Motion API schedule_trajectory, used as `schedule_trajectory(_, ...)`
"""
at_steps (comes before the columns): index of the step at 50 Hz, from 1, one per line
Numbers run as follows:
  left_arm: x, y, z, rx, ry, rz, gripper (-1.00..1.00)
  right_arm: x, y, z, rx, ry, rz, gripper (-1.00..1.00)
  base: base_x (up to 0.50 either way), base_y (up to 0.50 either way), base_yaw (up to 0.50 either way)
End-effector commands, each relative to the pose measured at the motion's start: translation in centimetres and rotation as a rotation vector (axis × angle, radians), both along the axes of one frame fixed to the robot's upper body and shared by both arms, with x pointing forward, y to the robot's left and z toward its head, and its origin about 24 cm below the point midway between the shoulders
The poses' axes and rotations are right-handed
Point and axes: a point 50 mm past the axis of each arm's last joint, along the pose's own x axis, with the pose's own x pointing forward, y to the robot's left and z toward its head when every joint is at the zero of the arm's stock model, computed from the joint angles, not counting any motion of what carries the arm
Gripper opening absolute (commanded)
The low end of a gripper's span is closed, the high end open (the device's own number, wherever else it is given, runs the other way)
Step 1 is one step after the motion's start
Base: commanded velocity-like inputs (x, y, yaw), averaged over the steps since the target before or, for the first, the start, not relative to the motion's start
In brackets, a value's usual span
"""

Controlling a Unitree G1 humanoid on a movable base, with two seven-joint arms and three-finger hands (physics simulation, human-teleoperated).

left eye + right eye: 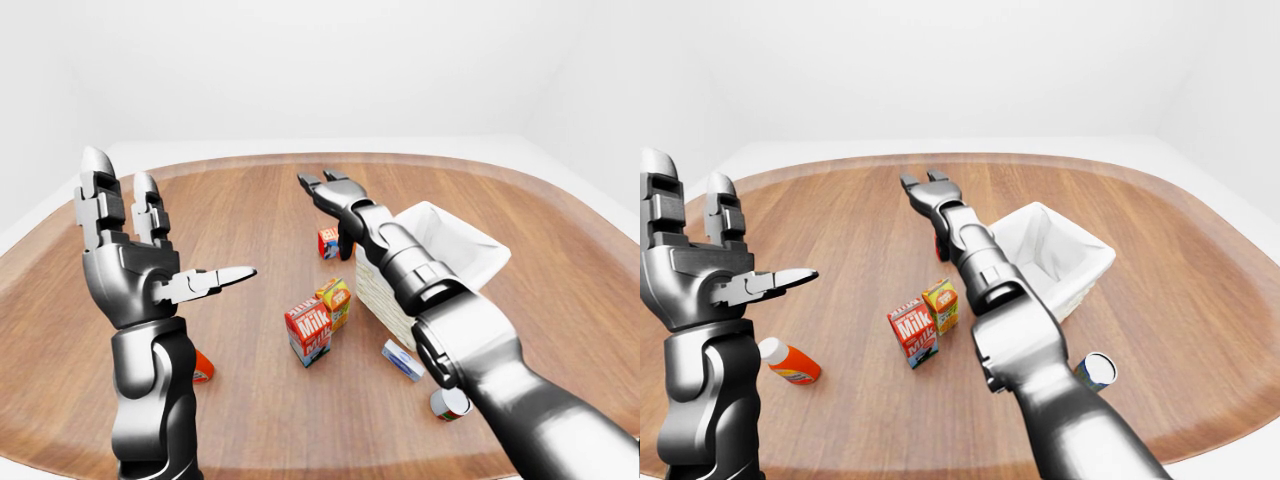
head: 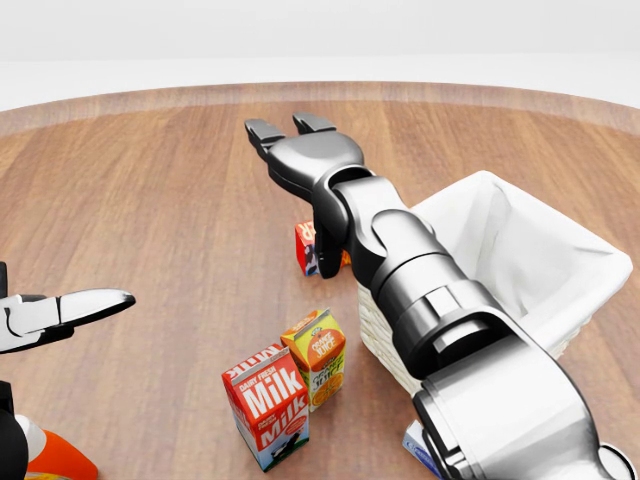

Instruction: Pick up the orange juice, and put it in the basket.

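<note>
The orange juice carton (image 2: 318,355) stands upright on the wooden table, touching the right side of a milk carton (image 2: 268,405). The white cloth-lined basket (image 2: 520,250) stands just right of it. My right hand (image 2: 290,130) is open and empty, stretched out over the table well above and beyond the juice in the head view, past a small red carton (image 2: 306,248). My left hand (image 1: 170,225) is open and empty, raised upright at the left of the left-eye view, far from the juice.
An orange bottle with a white cap (image 1: 790,362) lies at the left. A small blue box (image 1: 402,360) and a can (image 1: 1097,370) lie near the table's lower edge, below the basket. My right forearm crosses over the basket's left side.
</note>
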Motion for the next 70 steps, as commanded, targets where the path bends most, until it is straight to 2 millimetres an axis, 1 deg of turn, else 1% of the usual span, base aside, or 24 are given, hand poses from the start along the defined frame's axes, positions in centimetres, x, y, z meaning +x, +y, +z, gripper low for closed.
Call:
schedule_trajectory(1, 0.0, 0.0, 0.0, -0.001, 0.001, 0.0, 1.0, -0.3, 0.1, -1.2, -0.01, 0.016, 0.001, 1.0, 0.0, 0.0, 0.0)
schedule_trajectory(11, -0.1, 0.0, 0.1, -0.003, -0.005, 0.0, 1.0, -0.7, 0.1, -3.0, -0.017, 0.042, -0.002, 1.0, 0.0, 0.0, 0.0)
schedule_trajectory(22, 0.0, 0.0, -0.1, -0.002, 0.005, 0.0, 1.0, -1.0, 0.1, -4.1, -0.014, 0.064, -0.003, 1.0, 0.0, 0.0, 0.0)
schedule_trajectory(23, 0.1, 0.0, -0.1, -0.002, 0.005, 0.0, 1.0, -1.2, 0.1, -4.6, -0.009, 0.092, -0.004, 1.0, 0.0, 0.0, 0.0)
schedule_trajectory(29, 0.0, 0.0, 0.0, -0.003, 0.001, 0.0, 1.0, -1.6, 0.0, -5.8, -0.019, 0.152, -0.003, 1.0, 0.0, 0.0, 0.0)
schedule_trajectory(34, 0.0, 0.0, -0.1, -0.002, 0.005, 0.0, 1.0, -1.8, 0.1, -6.4, -0.022, 0.169, 0.0, 1.0, 0.0, 0.0, 0.0)
schedule_trajectory(70, -0.1, 0.0, 0.1, -0.006, -0.005, 0.001, 1.0, -2.0, -0.9, -7.6, -0.068, 0.142, -0.016, 1.0, 0.0, 0.0, 0.0)
